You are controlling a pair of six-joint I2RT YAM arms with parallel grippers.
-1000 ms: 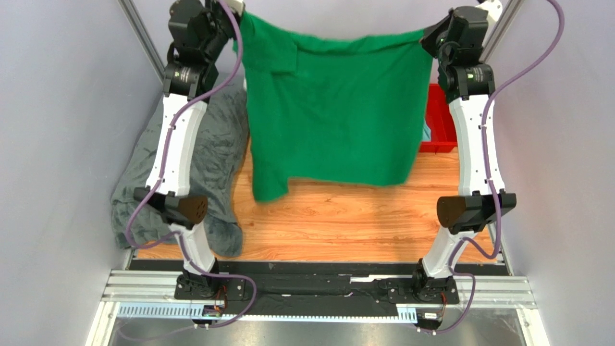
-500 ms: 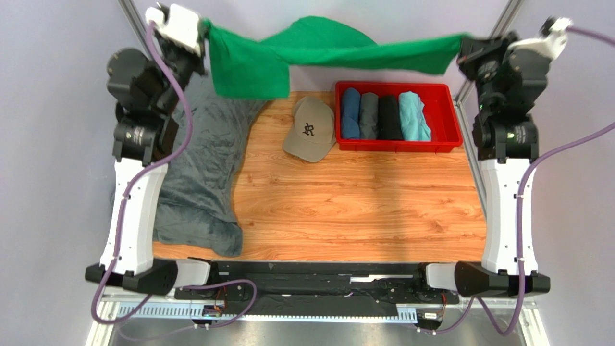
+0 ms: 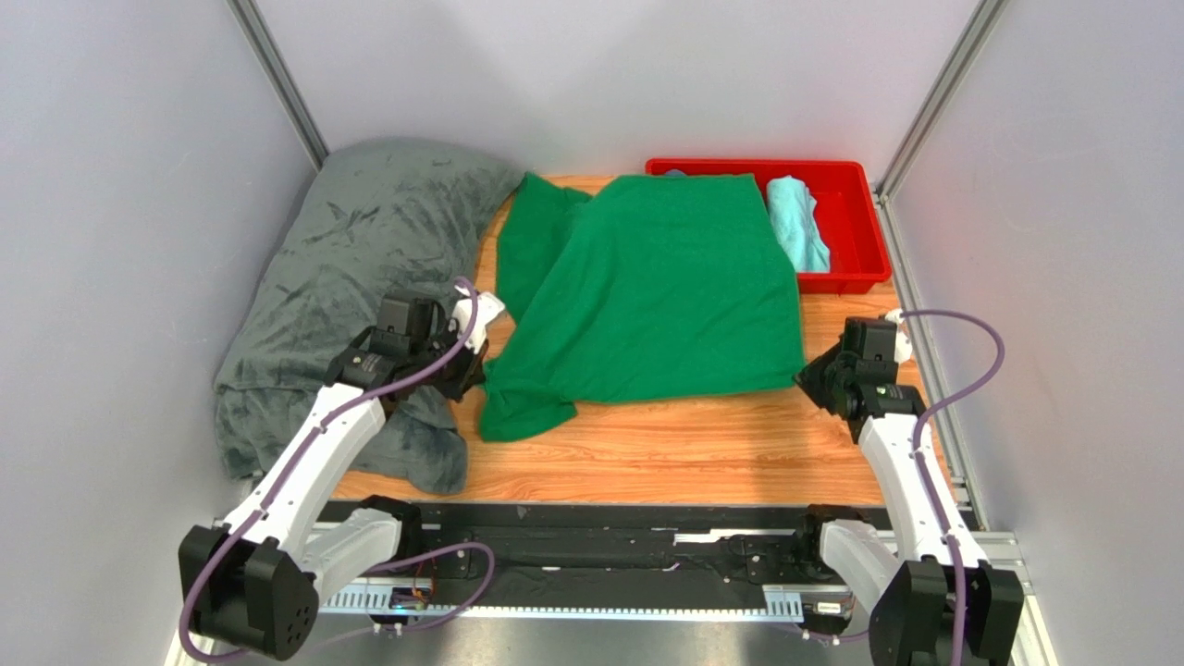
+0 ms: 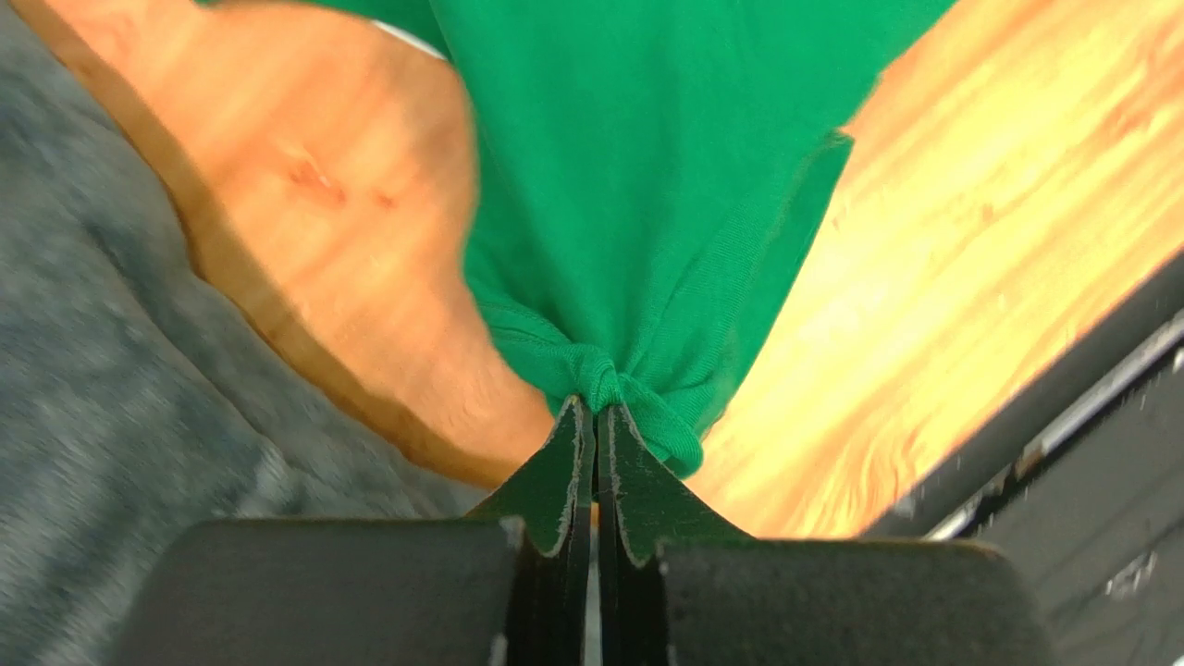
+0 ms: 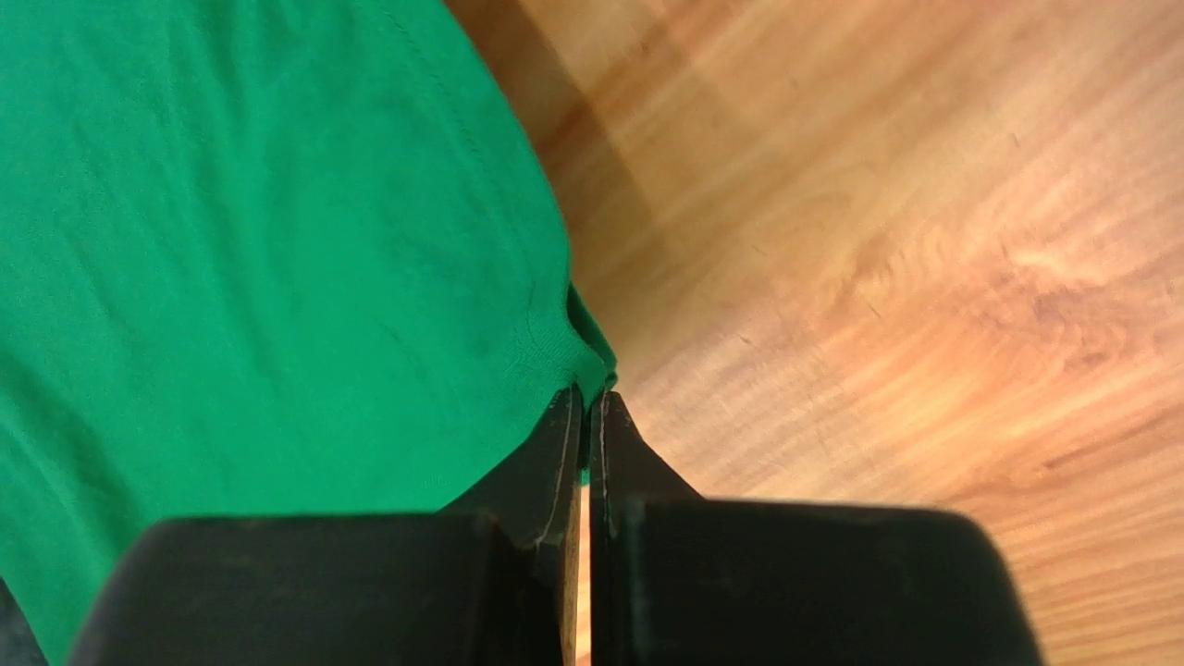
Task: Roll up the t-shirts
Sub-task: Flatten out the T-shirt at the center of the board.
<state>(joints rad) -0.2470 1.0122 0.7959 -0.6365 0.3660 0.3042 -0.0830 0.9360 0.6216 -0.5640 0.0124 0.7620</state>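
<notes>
Green t-shirt [image 3: 653, 292] in both grippers [image 4: 598, 412] [image 5: 584, 400]

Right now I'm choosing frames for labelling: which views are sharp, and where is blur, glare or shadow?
Top external: evenly lit and sharp, the bright green cotton t-shirt crisp. Left wrist: the dark-grey plush blanket and wood-grain table are smeared, with washed-out glare on the wood at right. Right wrist: sharper, hem stitching readable, a soft shadow band beside the shirt's edge.

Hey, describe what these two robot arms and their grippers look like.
The left arm and right arm have white curved links, black joints and a looping purple cable. The left gripper and right gripper have black, wedge-shaped jaws.
</notes>
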